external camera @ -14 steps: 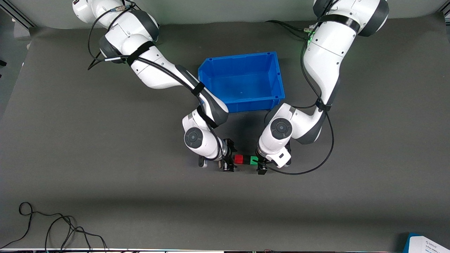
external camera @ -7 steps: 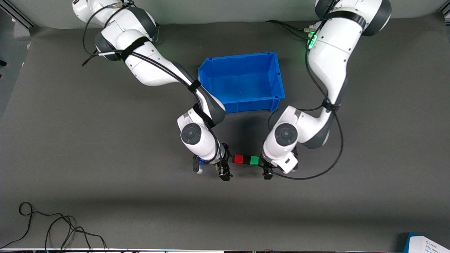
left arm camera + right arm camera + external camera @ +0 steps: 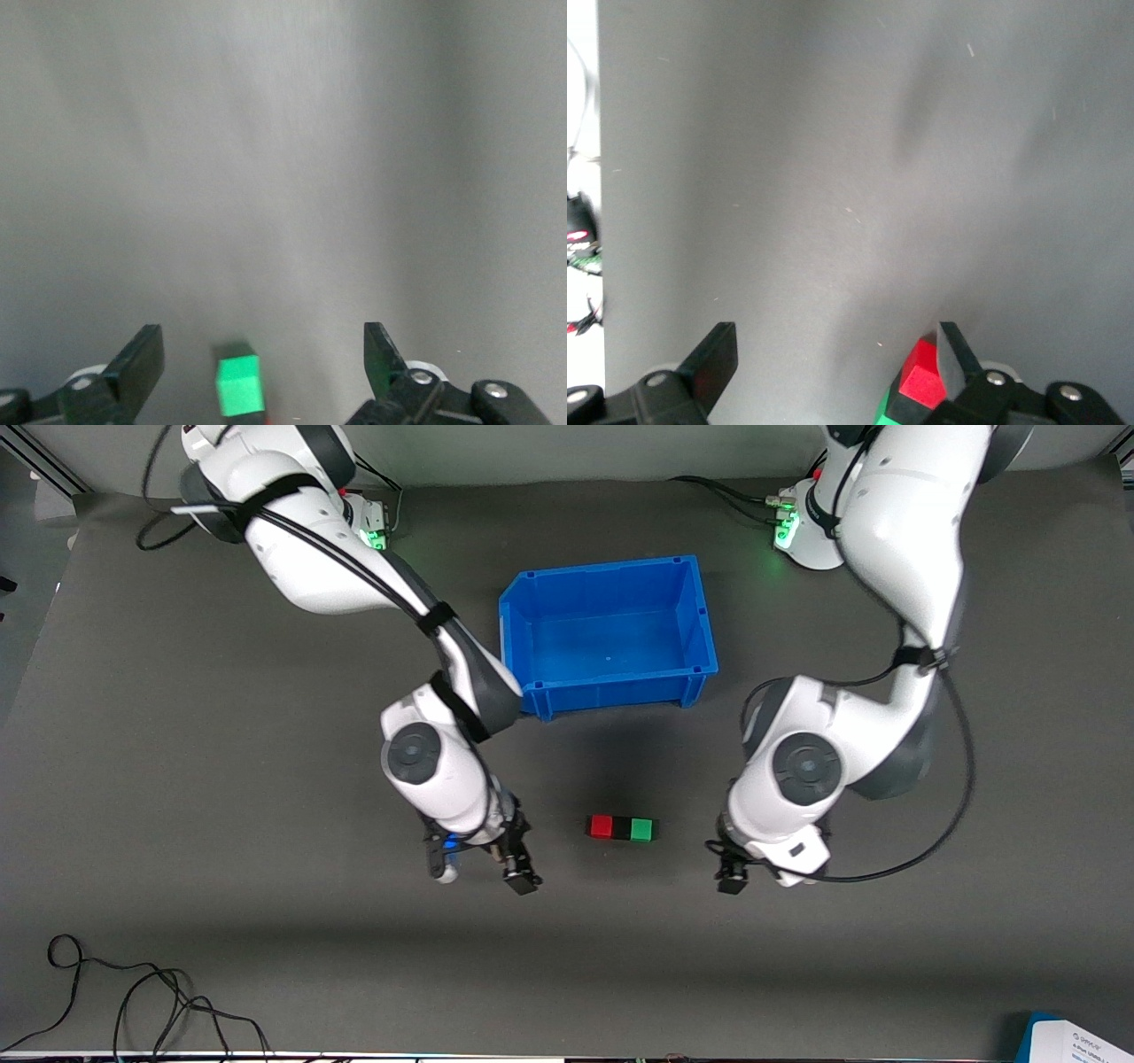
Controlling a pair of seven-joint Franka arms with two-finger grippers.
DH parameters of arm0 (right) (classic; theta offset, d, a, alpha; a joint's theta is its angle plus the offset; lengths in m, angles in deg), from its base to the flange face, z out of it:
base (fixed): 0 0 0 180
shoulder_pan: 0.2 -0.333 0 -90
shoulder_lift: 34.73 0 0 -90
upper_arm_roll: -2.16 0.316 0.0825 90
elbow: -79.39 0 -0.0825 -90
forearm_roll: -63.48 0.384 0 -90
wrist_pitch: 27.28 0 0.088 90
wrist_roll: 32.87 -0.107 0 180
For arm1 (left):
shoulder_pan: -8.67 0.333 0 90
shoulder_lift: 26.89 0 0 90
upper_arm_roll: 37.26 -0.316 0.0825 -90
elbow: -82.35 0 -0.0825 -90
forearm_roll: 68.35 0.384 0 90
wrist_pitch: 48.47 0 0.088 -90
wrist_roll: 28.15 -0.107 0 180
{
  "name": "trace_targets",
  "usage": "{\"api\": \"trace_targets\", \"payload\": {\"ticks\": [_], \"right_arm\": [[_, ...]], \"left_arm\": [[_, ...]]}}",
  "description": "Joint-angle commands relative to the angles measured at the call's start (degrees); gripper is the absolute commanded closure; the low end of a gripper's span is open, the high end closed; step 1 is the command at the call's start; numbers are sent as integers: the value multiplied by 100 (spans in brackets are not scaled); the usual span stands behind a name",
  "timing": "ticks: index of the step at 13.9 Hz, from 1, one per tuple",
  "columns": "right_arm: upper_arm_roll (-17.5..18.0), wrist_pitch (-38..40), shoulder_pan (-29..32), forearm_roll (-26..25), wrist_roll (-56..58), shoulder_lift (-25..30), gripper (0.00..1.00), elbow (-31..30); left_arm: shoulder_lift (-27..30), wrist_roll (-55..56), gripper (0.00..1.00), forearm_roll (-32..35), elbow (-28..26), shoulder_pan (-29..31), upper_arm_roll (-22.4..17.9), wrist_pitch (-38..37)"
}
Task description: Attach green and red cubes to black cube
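The red cube (image 3: 601, 826), black cube (image 3: 622, 828) and green cube (image 3: 641, 829) lie in one touching row on the grey mat, black in the middle. My right gripper (image 3: 518, 872) is open and empty, well above the mat beside the row's red end, apart from it. My left gripper (image 3: 731, 875) is open and empty beside the green end, also apart. The left wrist view shows my left gripper (image 3: 261, 354) with the green cube (image 3: 239, 385) between its spread fingers. The right wrist view shows my right gripper (image 3: 837, 354) with the red cube (image 3: 926, 376) beside one finger.
An empty blue bin (image 3: 532, 598) stands farther from the front camera than the cubes, between the arms. Loose black cable (image 3: 133, 992) lies near the table's front edge at the right arm's end. A white and blue sheet (image 3: 1076, 1041) lies at the front corner at the left arm's end.
Both grippers have drawn away from the row of cubes, each toward its own arm's end of the table. The three cubes stay joined on the mat and have not moved.
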Motion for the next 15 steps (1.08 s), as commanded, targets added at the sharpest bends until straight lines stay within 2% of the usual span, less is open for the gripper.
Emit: {"api": "trace_targets", "payload": {"ticks": [1, 4, 9, 12, 14, 15], "right_arm": [[22, 190, 241, -82, 804, 545, 0, -404], [5, 1103, 347, -125, 938, 1141, 0, -588], [40, 1376, 944, -143, 2936, 2916, 0, -2265], [-266, 2263, 989, -126, 4362, 3743, 0, -2530], [-530, 2494, 1033, -126, 5450, 4200, 0, -2899], [-549, 2512, 1259, -135, 6074, 4403, 0, -3031]], "left_arm": [[599, -827, 0, 28, -155, 341, 30, -700], [1188, -1820, 0, -7, -146, 824, 39, -1394], [2181, -3928, 0, -16, -85, 1800, 39, -2678], [2473, -4940, 0, 80, -67, 1942, 4, -3101], [2517, -5468, 0, 125, -67, 1951, -75, -3111], [2517, -5836, 0, 125, -67, 1951, -101, -3206]]}}
